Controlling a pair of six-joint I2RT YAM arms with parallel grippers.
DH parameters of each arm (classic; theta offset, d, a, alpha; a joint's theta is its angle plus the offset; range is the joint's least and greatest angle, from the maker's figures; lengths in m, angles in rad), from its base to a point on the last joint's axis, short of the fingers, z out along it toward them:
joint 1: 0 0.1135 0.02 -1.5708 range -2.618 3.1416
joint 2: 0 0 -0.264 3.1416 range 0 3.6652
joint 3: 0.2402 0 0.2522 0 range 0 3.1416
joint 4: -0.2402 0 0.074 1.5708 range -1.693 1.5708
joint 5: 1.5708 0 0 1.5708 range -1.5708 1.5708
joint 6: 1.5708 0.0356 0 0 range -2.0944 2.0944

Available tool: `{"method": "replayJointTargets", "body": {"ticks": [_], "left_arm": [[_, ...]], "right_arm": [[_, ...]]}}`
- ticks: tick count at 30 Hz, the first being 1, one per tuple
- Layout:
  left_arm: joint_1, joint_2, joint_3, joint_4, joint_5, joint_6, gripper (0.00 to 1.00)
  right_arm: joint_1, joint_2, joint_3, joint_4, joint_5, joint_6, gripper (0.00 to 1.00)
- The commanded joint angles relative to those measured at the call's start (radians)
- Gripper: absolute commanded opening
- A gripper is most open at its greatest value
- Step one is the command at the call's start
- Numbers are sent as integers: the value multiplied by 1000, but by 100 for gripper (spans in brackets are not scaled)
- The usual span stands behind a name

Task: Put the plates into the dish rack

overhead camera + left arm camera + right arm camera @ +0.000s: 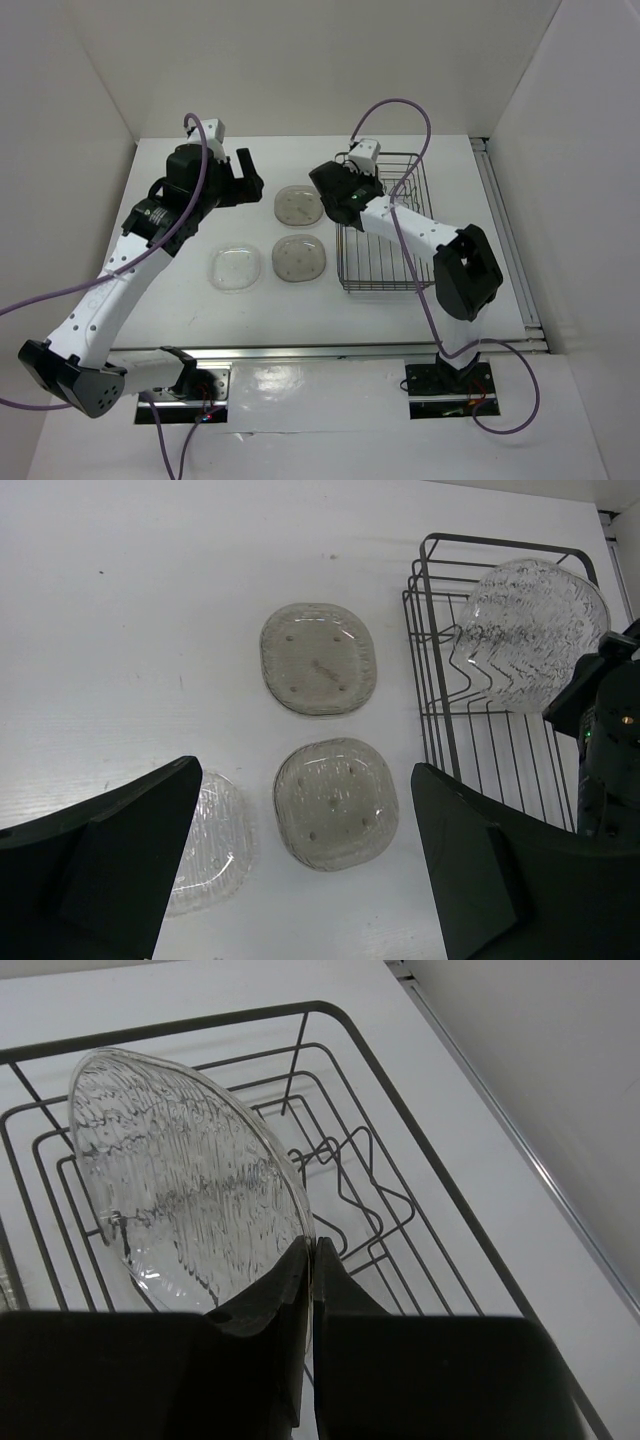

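Observation:
My right gripper (312,1247) is shut on the rim of a clear plate (180,1175) and holds it tilted on edge inside the far end of the dark wire dish rack (400,1120). That plate also shows in the left wrist view (530,630), with the rack (437,670). My left gripper (305,767) is open and empty, hovering above the table. Below it lie two greyish-tan plates (318,660) (335,802) and a second clear plate (205,840), all flat. In the top view the left gripper (252,178) is left of the far tan plate (297,204).
In the top view the rack (385,265) stands right of centre, with the near tan plate (299,259) and the clear plate (236,268) to its left. White walls enclose the table on three sides. A metal rail (505,230) runs along the right edge.

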Motion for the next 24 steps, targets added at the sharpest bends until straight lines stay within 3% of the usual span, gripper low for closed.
{"method": "replayJointTargets", "body": {"ticks": [1,24], "left_arm": [[5,-29,18,44,32,-9,100],[5,-29,9,63,60,0,100]], "right_arm": [[-2,30,79,-20,37,36,0],[-2,1,91,-43,107,68,0]]}}
